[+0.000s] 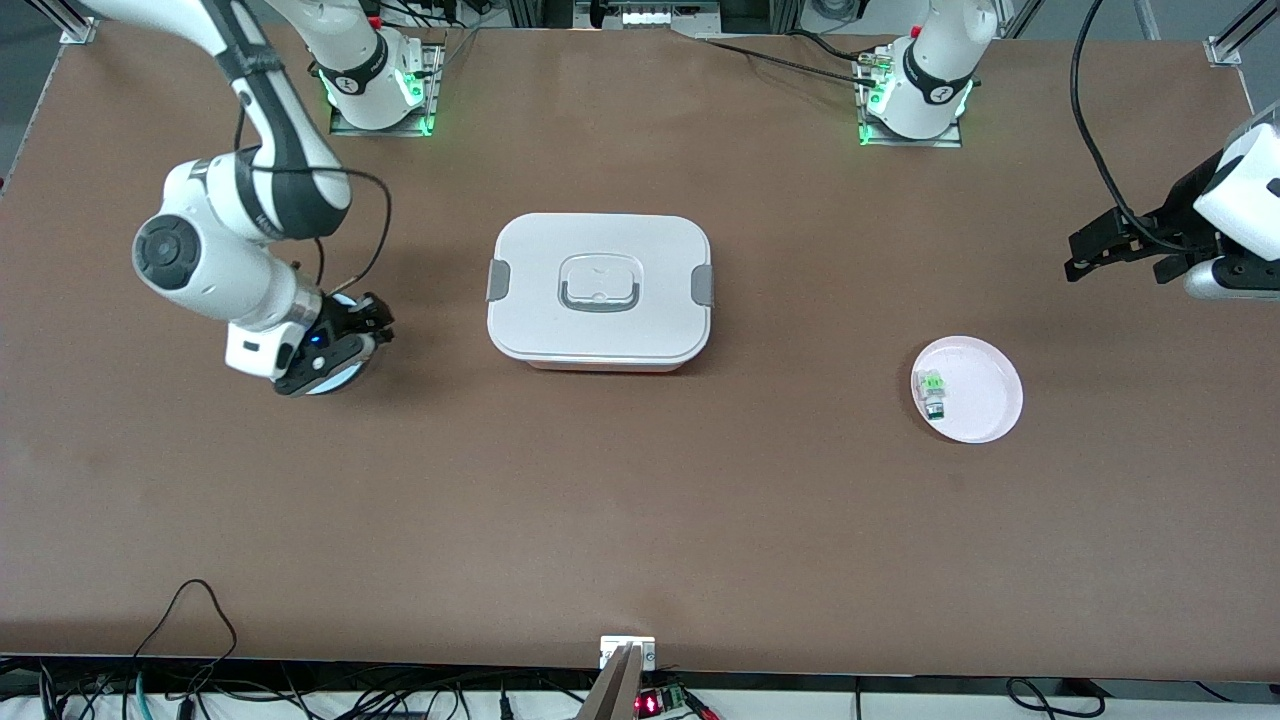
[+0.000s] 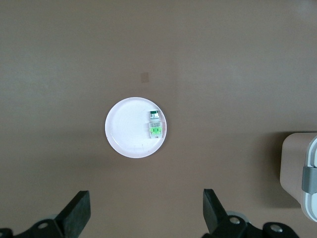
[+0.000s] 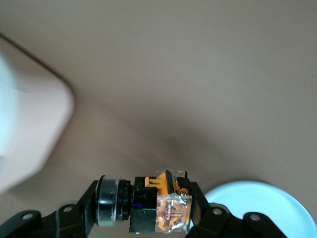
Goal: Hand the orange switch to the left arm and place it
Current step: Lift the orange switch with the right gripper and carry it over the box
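My right gripper (image 1: pixel 362 322) is shut on the orange switch (image 3: pixel 166 201), gripping it at both ends, just above a pale blue plate (image 1: pixel 335 380) toward the right arm's end of the table. In the right wrist view the switch lies crosswise between the black fingers (image 3: pixel 86 203), with the plate's rim (image 3: pixel 262 198) beside it. The switch is hidden in the front view. The white lidded box (image 1: pixel 600 290) stands mid-table; its corner shows in the right wrist view (image 3: pixel 29 129). My left gripper (image 1: pixel 1090 255) is open and empty, in the air at the left arm's end of the table (image 2: pixel 146 206).
A pale pink plate (image 1: pixel 985 385) holds a small green-and-white switch (image 1: pixel 932 392), toward the left arm's end; both show in the left wrist view (image 2: pixel 129 131), (image 2: pixel 156 126). The box's edge shows there too (image 2: pixel 302 168). Cables hang along the table's front edge.
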{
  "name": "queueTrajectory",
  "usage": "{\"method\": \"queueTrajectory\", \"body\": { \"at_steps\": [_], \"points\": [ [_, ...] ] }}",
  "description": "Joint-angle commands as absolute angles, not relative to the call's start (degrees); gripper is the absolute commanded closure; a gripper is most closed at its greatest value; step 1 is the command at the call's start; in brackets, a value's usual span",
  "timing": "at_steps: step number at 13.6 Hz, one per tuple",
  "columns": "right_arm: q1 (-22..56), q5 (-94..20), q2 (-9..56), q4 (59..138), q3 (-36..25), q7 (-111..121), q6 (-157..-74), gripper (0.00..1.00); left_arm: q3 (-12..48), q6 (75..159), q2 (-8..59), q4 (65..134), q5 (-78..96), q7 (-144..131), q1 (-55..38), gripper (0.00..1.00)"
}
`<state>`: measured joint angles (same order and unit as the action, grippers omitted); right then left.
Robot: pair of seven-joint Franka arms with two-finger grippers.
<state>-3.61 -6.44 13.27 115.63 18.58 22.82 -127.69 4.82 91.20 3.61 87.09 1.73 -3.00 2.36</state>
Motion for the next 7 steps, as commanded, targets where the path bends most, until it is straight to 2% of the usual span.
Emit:
{"method": "queueTrajectory", "body": {
  "at_steps": [1, 7],
  "points": [
    [-4.39, -10.62, 11.51, 111.64, 25.81, 24.26, -126.65, 0.84, 4.75, 90.0, 3.6, 86.13, 0.88, -2.9, 2.37, 0.0],
    [-3.69, -19.49, 12.39, 101.53, 35.85, 23.47, -127.79, 0.84, 4.48, 89.47, 3.78, 86.13, 0.97, -2.9, 2.37, 0.0]
  ]
}}
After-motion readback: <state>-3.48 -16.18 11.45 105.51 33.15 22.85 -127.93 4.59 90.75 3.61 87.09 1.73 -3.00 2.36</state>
